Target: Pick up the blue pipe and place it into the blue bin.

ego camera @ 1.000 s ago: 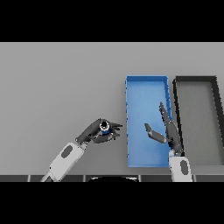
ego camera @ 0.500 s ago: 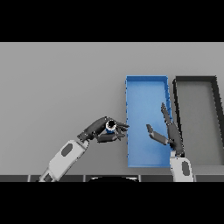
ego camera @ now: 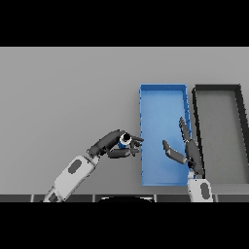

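Observation:
A short blue pipe (ego camera: 124,141) shows end-on, its pale opening facing up, held above the table. My left hand (ego camera: 113,144) is shut on it, fingers and thumb curled round it, fingertips almost at the left wall of the blue bin (ego camera: 144,126). The blue bin is a long rectangular tray running away from me, right of centre. My right hand (ego camera: 187,150) hovers over the bin's near right part, open with fingers straight and thumb spread toward the left.
A black bin (ego camera: 239,116) of similar shape stands right beside the blue one, on its right. The grey table (ego camera: 63,97) stretches bare to the left and back.
My left hand has carried the blue pipe to the right, from just left of the bin to its left wall. The right hand has hardly moved.

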Controlling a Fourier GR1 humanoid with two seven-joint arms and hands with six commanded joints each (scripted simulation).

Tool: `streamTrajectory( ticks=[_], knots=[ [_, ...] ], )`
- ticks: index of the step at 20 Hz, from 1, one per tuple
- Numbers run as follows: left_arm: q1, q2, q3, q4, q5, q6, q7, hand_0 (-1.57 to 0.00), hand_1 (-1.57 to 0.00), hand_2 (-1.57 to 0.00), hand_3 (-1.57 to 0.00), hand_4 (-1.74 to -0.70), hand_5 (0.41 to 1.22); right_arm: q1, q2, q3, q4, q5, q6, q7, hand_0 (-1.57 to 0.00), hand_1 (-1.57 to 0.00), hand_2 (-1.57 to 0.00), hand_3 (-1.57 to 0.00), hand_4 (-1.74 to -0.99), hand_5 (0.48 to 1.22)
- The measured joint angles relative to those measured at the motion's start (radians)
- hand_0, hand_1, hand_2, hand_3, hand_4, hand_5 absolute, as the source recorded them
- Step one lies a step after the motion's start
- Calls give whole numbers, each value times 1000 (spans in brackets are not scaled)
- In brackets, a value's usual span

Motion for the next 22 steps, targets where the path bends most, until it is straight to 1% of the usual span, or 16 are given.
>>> streamTrajectory(
  ticks=[2,3,5,6,7,10,11,12,13,14,15,16,17,19,21,22],
  knots=[
    [5,1,-2,7,-7,-3,-11,-1571,-1571,-1571,-1438,-1731,1221,-12,-13,-8,-26,-48,35,-17,1,1,1,1,-1197,604],
    [4,3,2,1,5,-10,-3,-1571,-1571,-1571,-1440,-1731,1221,-15,-12,-1,-62,-106,80,-19,1,1,1,1,-1199,593],
    [8,7,4,-4,7,-12,-8,-1571,-1571,-1571,-1440,-1731,1221,-43,-74,-20,-107,-209,158,69,1,1,1,1,-1215,561],
    [0,-2,3,10,-1,-8,3,-1571,-1571,-1571,-1440,-1730,1221,-64,-99,-12,-134,-248,200,90,1,1,1,1,-1232,550],
    [1,10,11,8,1,-12,-3,-1571,-1571,-1571,-1440,-1731,1221,-80,-116,3,-161,-276,231,117,1,1,1,1,-1250,532],
    [-2,6,12,6,6,-18,-1,-1571,-1571,-1571,-1439,-1731,1221,-131,-184,48,-251,-316,300,193,1,1,1,1,-1286,520],
    [-1,5,11,1,8,-19,5,-1571,-1571,-1571,-1439,-1731,1221,-163,-194,65,-260,-328,314,236,1,1,1,1,-1297,523],
    [-13,-9,8,17,-2,-14,15,-1571,-1571,-1571,-1439,-1732,1221,-193,-205,81,-288,-350,332,245,1,1,1,1,-1305,522],
    [-14,-18,0,22,-11,-10,19,-1571,-1571,-1571,-1438,-1732,1221,-225,-208,95,-294,-374,341,282,1,1,1,1,-1301,520],
    [-15,-8,8,22,-9,-15,14,-1571,-1571,-1571,-1437,-1732,1221,-259,-221,109,-299,-382,351,321,1,1,1,1,-1297,522],
    [-11,-1,10,14,-10,-17,8,-1571,-1571,-1571,-1436,-1732,1221,-297,-235,114,-305,-400,361,346,1,1,1,1,-1295,522],
    [-16,-8,9,20,-17,-11,17,-1571,-1571,-1571,-1435,-1732,1221,-332,-231,134,-314,-416,362,377,1,1,1,1,-1297,526],
    [-10,-7,6,17,-18,-16,6,-1571,-1571,-1571,-1436,-1732,1221,-366,-230,148,-309,-430,372,398,1,1,1,1,-1300,529],
    [-13,-5,16,25,-11,-20,3,-1571,-1571,-1571,-1437,-1732,1221,-413,-230,176,-297,-426,401,412,1,1,1,1,-1304,532],
    [-10,-1,19,37,-8,-34,-8,-1571,-1571,-1571,-1441,-1731,1221,-462,-220,197,-277,-432,418,428,1,1,1,1,-1282,530],
    [-5,-11,5,27,-13,-37,-11,-1571,-1571,-1571,-1452,-1729,1221,-491,-209,210,-259,-429,428,440,1,1,1,1,-1270,530]
  ],
)
